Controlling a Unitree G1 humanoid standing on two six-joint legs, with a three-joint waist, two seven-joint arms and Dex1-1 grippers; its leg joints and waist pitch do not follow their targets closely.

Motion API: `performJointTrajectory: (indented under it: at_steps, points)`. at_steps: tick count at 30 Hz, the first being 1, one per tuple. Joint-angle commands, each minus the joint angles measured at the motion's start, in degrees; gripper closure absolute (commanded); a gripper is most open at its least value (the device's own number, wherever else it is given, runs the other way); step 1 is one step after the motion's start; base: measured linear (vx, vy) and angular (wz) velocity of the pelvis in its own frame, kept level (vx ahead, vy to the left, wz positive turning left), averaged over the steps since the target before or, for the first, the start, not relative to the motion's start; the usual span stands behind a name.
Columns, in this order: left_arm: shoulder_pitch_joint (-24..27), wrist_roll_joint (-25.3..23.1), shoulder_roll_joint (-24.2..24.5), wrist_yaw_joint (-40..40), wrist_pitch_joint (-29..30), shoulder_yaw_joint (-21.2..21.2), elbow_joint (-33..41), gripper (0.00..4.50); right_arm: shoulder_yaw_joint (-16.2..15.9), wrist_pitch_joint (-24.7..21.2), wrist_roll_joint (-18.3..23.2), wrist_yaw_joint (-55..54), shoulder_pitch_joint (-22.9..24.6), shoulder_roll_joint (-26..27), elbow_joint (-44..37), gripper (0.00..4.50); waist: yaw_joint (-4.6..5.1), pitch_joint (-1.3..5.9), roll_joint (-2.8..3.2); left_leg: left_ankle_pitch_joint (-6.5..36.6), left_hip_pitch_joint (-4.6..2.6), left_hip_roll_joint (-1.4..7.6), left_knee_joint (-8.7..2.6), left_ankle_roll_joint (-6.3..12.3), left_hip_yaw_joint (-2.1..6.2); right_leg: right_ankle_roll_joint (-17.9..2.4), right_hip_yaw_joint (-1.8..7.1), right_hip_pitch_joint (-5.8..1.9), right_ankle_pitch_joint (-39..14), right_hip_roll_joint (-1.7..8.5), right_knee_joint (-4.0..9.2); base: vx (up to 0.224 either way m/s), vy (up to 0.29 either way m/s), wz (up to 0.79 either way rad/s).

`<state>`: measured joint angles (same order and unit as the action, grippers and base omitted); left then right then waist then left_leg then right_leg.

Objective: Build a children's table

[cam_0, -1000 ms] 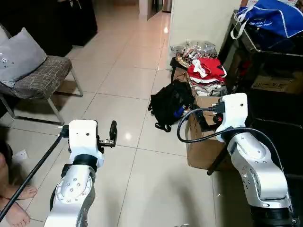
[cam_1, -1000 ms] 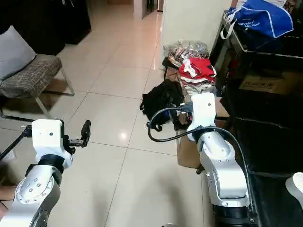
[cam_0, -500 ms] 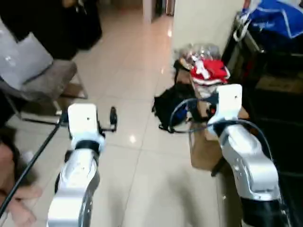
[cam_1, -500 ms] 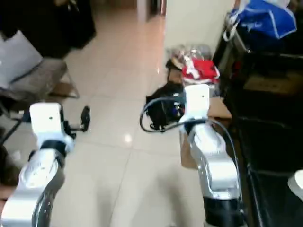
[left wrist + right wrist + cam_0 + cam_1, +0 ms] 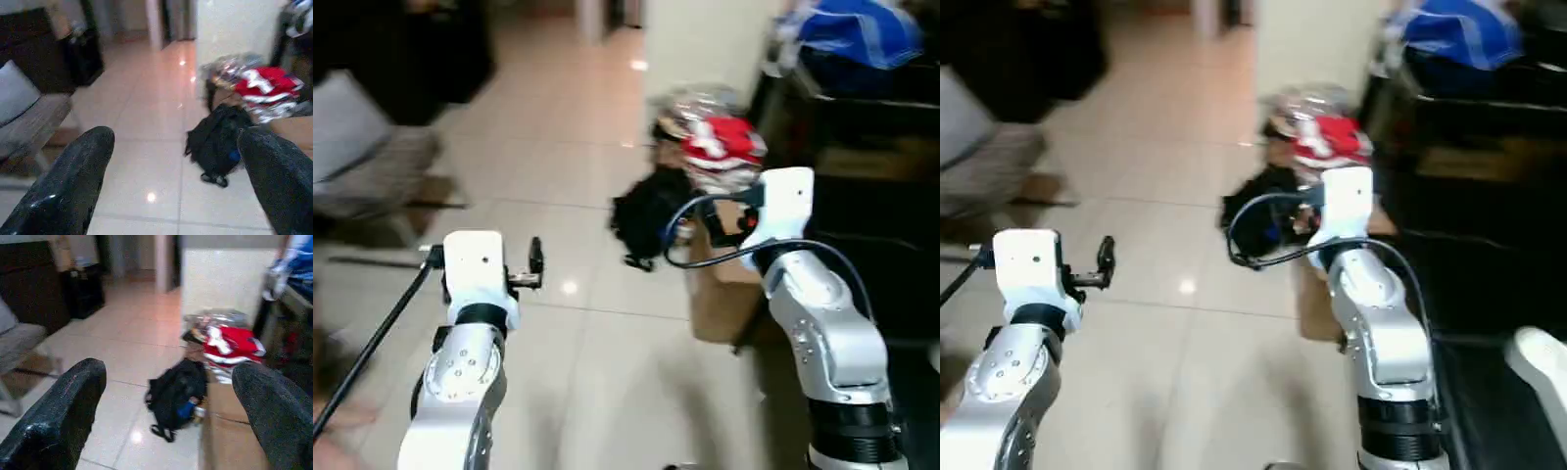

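The children's table is out of view. Both silver forearms are raised over the tiled floor [image 5: 597, 382]. In the left wrist view my left gripper [image 5: 176, 196] is open, its two black fingers [image 5: 63, 191] wide apart with nothing between them. One left finger [image 5: 536, 257] sticks out beside the white wrist block. My right gripper [image 5: 166, 421] is open too, with floor, a backpack, red clothes and a cardboard box showing past its fingers [image 5: 54, 421]. The right wrist block [image 5: 788, 201] stands above a cardboard box.
A black backpack [image 5: 651, 211] lies on the floor beside a cardboard box [image 5: 715, 294] and a pile of red clothes [image 5: 722, 147]. A chair with a grey cushion [image 5: 372, 166] is on the left. A dark shelf with a blue bag [image 5: 857, 29] lines the right.
The whole picture has shifted and blurred, so the camera has moved. Both arms keep their raised pose and both grippers stay open.
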<state>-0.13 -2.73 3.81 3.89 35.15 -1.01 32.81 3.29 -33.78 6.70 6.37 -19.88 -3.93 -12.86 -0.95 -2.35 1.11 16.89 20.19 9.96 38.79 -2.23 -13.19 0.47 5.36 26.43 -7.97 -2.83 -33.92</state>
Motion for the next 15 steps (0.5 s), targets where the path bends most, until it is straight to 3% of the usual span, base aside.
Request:
performJointTrajectory:
  at_steps: [1,3,4,5,7,9,11,13,14,15]
  points:
    - [-0.6,-1.0,0.4,-0.4,0.8,-0.1,0.5,0.0,0.3,-1.0,0.6,-0.5,-0.3,0.3,-1.9,0.04,0.2,3.72,-0.08,7.4,-2.52,-0.07,-2.34,3.87,0.92,7.2,0.15,0.79,-25.2,-1.2,6.34,-0.029,-0.019,-0.34]
    - [-1.0,-1.5,0.4,-0.4,0.9,-0.6,0.5,0.0,0.4,-0.9,0.6,-0.8,0.2,0.6,-1.8,0.04,0.36,3.85,-0.25,5.0,-1.44,-0.69,-1.79,6.35,1.38,8.4,0.74,-0.05,-24.3,-1.8,6.23,0.019,0.001,-0.4]
    - [-1.2,-1.8,0.2,-0.3,1.2,-1.1,0.9,0.0,0.7,-0.8,0.8,-1.1,0.5,0.8,-1.8,0.04,0.34,4.0,-0.19,4.2,-1.51,-0.55,-1.72,6.81,1.61,8.4,0.71,0.02,-23.9,-1.85,6.05,0.061,0.027,-0.41]
    - [-1.1,-1.8,0.0,-0.3,1.8,-1.6,1.8,0.0,1.1,-0.9,1.0,-1.3,0.7,1.0,-1.8,0.04,0.42,4.15,-0.05,2.7,-2.37,0.27,-1.4,8.27,1.56,7.7,0.12,1.15,-23.6,-2.03,5.85,0.025,0.031,-0.33]
    - [-0.9,-1.9,0.1,-0.4,2.5,-1.9,2.7,0.0,1.4,-1.0,1.1,-1.6,0.6,1.1,-1.6,0.04,0.59,4.23,0.18,1.5,-3.05,1.17,-1.22,9.37,1.41,5.9,-0.79,2.24,-23.4,-1.8,5.52,0.009,0.028,-0.31]
    - [-0.9,-1.8,0.7,-0.6,2.5,-1.8,2.7,0.0,1.3,-0.9,1.0,-2.0,0.5,1.3,-1.3,0.04,0.38,4.43,0.27,0.1,-3.22,0.86,-0.83,10.26,0.98,3.9,-0.86,2.22,-20.9,-1.65,5.16,0.015,0.039,-0.3]
    - [-0.9,-1.9,1.3,-0.8,2.4,-1.6,2.3,0.0,1.2,-0.9,0.9,-2.1,0.6,1.5,-1.3,0.04,0.15,4.64,0.12,0.0,-3.22,-0.03,-0.37,10.63,0.5,2.3,-0.26,1.91,-17.8,-1.94,5.15,0.048,0.035,-0.25]
    - [-1.7,-2.1,2.2,-1.4,2.5,-0.7,1.6,0.0,0.7,-0.9,0.7,-2.5,1.4,1.8,-2.1,0.04,-0.12,4.73,-0.15,1.5,-2.59,-1.55,0.35,11.07,-0.11,1.8,1.47,1.3,-17.7,-1.43,5.13,0.039,0.041,-0.22]
    - [-2.2,-2.0,2.2,-1.5,2.5,-0.3,1.5,0.0,0.6,-1.0,0.6,-2.7,1.6,1.8,-2.5,0.04,-0.52,4.87,-0.86,3.5,-1.9,-3.09,0.7,10.08,-0.32,0.5,4.33,-0.06,-18.3,-0.06,4.6,0.043,0.08,-0.25]
    - [-2.4,-2.0,2.2,-1.5,2.6,-0.2,1.4,0.0,0.6,-1.1,0.5,-2.7,1.6,1.8,-2.6,0.04,-2.01,5.03,-1.86,5.5,-0.12,-5.05,2.08,8.6,0.76,-2.1,9.77,-3.7,-18.4,3.05,4.83,0.043,0.08,-0.25]
